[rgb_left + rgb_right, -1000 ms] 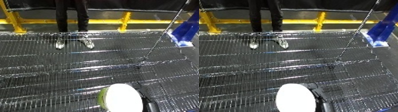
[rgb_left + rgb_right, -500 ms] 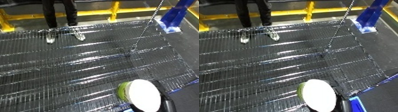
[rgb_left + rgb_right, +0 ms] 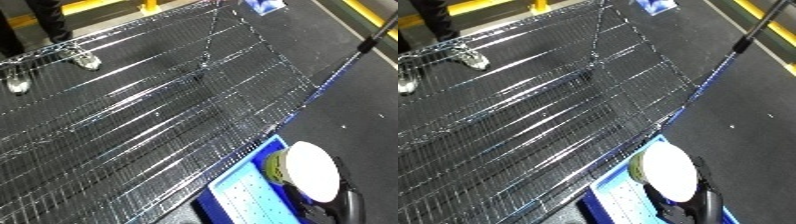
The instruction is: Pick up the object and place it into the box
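A white round object [image 3: 313, 168] with a pale green rim hangs at the lower right, tilted on edge. My right hand [image 3: 703, 199] grips it from below and behind; only dark fingers show under the disc. Directly under the object lies a blue bin [image 3: 243, 196] with a pale perforated floor, set on the dark floor beside the table's corner. The object's lower edge sits over the bin's inside. My left hand shows in neither view.
A wire mesh table [image 3: 142, 115] with a blue edge [image 3: 704, 85] fills the left and middle. A person's shoes [image 3: 84, 60] stand beyond it at the upper left. A dark pole [image 3: 753, 30] slants at the upper right over dark floor.
The camera has swung right and down, so the table has slid left. The blue bin has come into view and the held white object now hangs over it.
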